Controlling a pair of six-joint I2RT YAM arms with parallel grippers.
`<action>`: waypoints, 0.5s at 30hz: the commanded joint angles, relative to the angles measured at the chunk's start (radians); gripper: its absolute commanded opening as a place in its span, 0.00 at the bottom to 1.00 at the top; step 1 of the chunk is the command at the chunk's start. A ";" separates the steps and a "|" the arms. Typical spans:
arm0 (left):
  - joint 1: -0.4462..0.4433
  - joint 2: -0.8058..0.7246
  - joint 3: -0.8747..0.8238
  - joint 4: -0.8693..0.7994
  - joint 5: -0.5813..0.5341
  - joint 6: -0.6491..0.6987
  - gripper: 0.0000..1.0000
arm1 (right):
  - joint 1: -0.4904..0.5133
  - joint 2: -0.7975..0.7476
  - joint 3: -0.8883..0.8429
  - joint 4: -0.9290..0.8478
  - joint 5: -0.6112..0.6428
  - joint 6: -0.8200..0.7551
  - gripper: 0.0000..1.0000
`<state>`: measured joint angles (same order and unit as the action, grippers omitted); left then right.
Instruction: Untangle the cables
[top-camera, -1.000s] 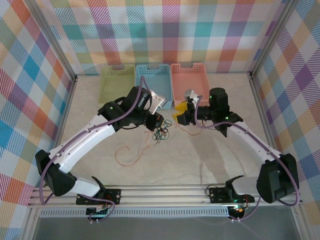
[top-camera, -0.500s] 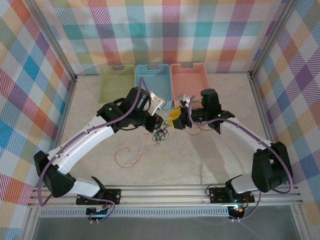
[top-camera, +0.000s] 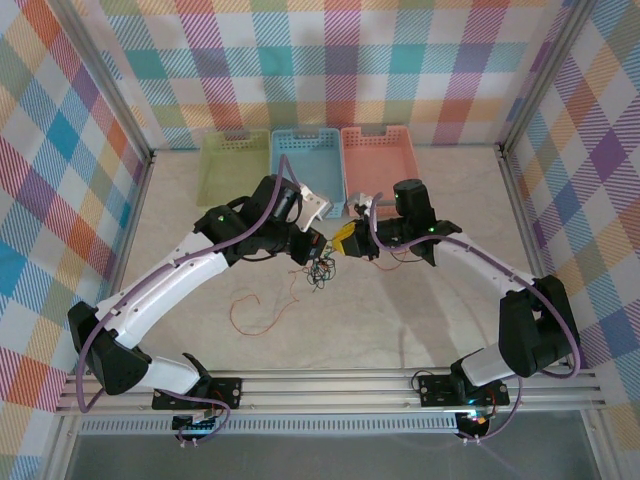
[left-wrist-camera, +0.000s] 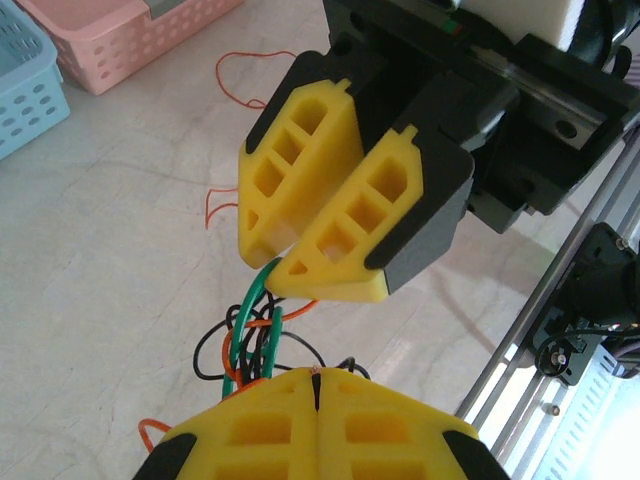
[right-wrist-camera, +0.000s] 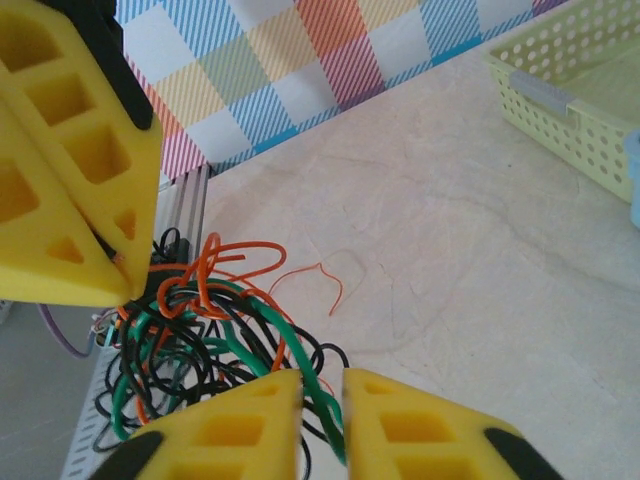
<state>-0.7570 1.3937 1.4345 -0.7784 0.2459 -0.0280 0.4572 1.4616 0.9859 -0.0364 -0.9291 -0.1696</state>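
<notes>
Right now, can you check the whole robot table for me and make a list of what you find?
Surface: pale marbled table.
Job's things: tangle of orange, green and black wires between the pincers; an orange strand trails on the table.
Clutter: nothing seen.
Pincers: left pincer shut on the tangle; right pincer closing on the green cable.
Cables: lilac arm cables run along both arms.
Surroundings: green basket, blue basket and pink basket at the far edge; checked walls; metal rail in front.
</notes>
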 joint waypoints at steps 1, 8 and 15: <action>-0.010 -0.024 -0.012 0.018 0.013 0.024 0.00 | 0.012 -0.001 0.020 0.025 -0.041 -0.008 0.14; -0.011 -0.023 -0.014 0.017 0.005 0.023 0.00 | 0.020 -0.015 0.009 0.034 -0.014 -0.011 0.00; -0.010 -0.031 -0.014 0.020 -0.017 0.015 0.00 | 0.021 -0.072 -0.030 0.053 0.072 -0.021 0.00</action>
<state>-0.7570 1.3937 1.4292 -0.7792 0.2420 -0.0280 0.4721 1.4364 0.9745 -0.0162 -0.8825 -0.1699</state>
